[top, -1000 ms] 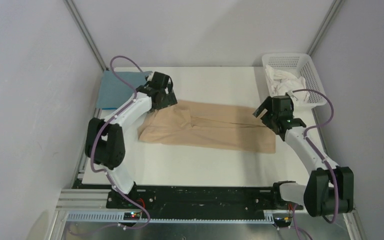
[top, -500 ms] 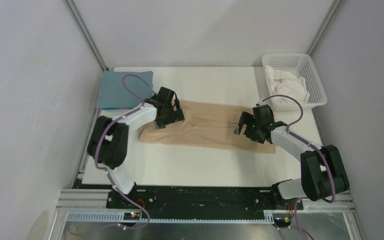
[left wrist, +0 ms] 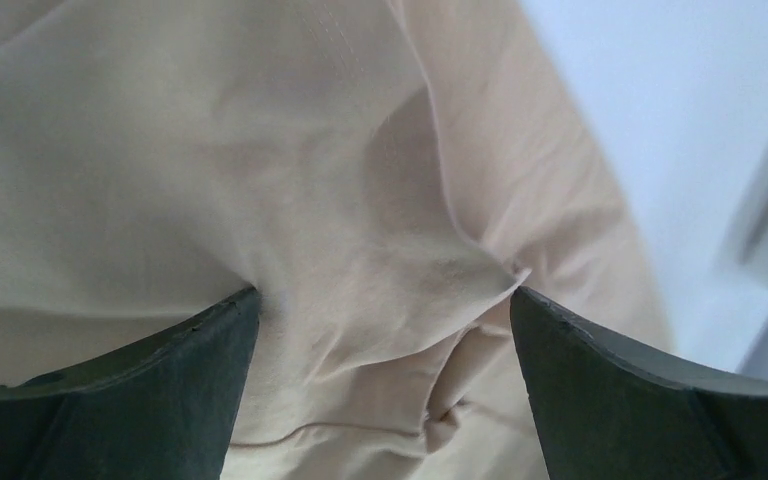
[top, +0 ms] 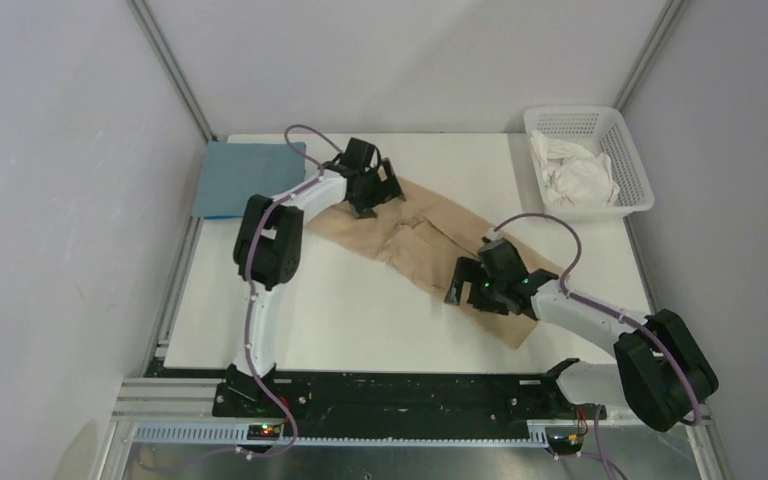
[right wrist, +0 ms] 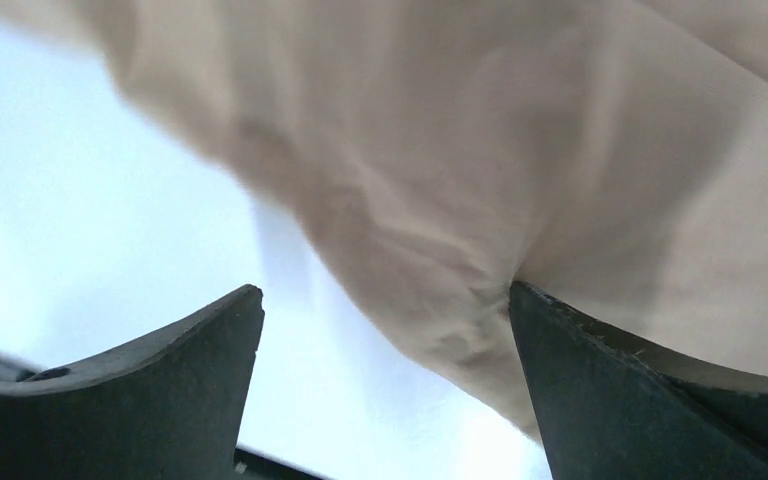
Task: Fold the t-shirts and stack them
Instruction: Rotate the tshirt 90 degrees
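The tan t-shirt (top: 420,245) lies flat in a long strip, slanting from far left to near right across the white table (top: 360,320). My left gripper (top: 372,188) stands open at the strip's far-left end; in the left wrist view (left wrist: 385,330) both fingertips (left wrist: 175,380) press into wrinkled tan cloth (left wrist: 260,150). At the strip's near edge my right gripper (top: 465,288) is open as well. Seen from the right wrist (right wrist: 385,320), one finger (right wrist: 620,380) touches the cloth's edge (right wrist: 560,150) and the other hangs over bare table. The teal t-shirt (top: 245,178) lies folded at the far left.
A white lattice basket (top: 632,165) with crumpled white cloth (top: 575,175) in it stands at the far right corner. Grey walls close in the table on three sides. The arms' bases and a black rail (top: 410,395) run along the near edge.
The tan shirt has swung from lying crosswise to slanting: its left end went farther away, its right end came nearer. The left gripper moved away and rightward, the right one nearer and leftward.
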Controlling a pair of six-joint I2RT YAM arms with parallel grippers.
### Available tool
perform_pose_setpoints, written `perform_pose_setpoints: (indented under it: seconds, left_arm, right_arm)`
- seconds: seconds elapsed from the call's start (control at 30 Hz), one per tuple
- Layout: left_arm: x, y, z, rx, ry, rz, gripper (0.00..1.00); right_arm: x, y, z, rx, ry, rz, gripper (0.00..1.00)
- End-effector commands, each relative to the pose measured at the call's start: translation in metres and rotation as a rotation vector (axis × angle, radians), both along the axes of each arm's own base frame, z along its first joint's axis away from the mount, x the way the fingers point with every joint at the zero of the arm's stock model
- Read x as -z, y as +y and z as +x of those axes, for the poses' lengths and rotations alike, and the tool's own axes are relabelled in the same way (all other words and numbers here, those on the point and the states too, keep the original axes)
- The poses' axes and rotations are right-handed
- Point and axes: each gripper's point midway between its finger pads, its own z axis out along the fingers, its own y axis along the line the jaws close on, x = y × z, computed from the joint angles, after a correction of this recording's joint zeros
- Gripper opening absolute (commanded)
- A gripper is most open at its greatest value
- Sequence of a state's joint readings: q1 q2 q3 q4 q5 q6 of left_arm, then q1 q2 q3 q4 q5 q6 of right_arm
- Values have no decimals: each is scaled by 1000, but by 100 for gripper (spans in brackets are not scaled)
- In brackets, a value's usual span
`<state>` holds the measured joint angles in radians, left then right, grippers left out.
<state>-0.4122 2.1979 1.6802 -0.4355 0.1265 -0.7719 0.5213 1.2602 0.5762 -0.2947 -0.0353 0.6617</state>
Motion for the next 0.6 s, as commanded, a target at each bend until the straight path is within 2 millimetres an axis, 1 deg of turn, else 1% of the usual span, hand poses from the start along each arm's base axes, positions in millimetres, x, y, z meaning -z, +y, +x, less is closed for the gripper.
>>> perform_pose_setpoints:
  seconds: [0.0,0.03,0.07,0.1,0.13,0.17,0.2,0.23,0.27,0.3,0.33,0.37,0.4,0.43,0.47,0.5,0.53,0.57]
  left_arm:
    - [-3,-60,23,73,13,-173,100]
    - [-13,-77,38,100,-14,-225,100]
    - [-38,-90,55,110,-75,-268,100]
    - [-21,-96,62,108,-63,-270,100]
    - [-44,-107,77,111,-124,-305,100]
    - [-26,-112,82,115,-107,-312,100]
    - [-51,-121,95,122,-165,-355,100]
    - [-35,-126,99,114,-147,-372,100]
    - [-35,-129,105,111,-165,-388,100]
    - [-37,-131,109,99,-176,-405,100]
    - [-34,-131,110,96,-176,-404,100]
    - [-34,-130,112,97,-189,-400,100]
    - [-35,-125,114,83,-197,-384,100]
    - [-32,-120,116,78,-203,-365,100]
    - [-41,-115,120,61,-226,-351,100]
    - [-44,-108,123,51,-235,-345,100]
    - [-55,-106,125,51,-252,-351,100]
    - [-62,-101,128,48,-262,-356,100]
  right_arm:
    - [20,53,-82,-238,227,137,97]
    - [15,72,-89,-304,237,208,97]
    - [10,90,-105,-389,262,264,97]
    - [8,105,-105,-439,246,301,97]
    - [4,118,-118,-518,253,325,97]
    - [2,133,-116,-555,243,335,97]
    - [9,141,-126,-615,261,320,97]
    - [0,155,-122,-649,236,337,97]
    - [-3,171,-121,-683,219,351,97]
    - [-6,179,-118,-692,204,365,97]
    - [-9,186,-112,-682,193,363,97]
    - [-10,186,-103,-659,168,346,97]
    - [-14,184,-100,-643,155,326,97]
    - [-15,179,-90,-608,116,292,97]
    - [-26,174,-87,-593,89,283,98]
    - [-29,168,-78,-561,46,250,98]
    - [-43,162,-78,-548,13,243,99]
    - [-61,156,-71,-522,-62,240,99]
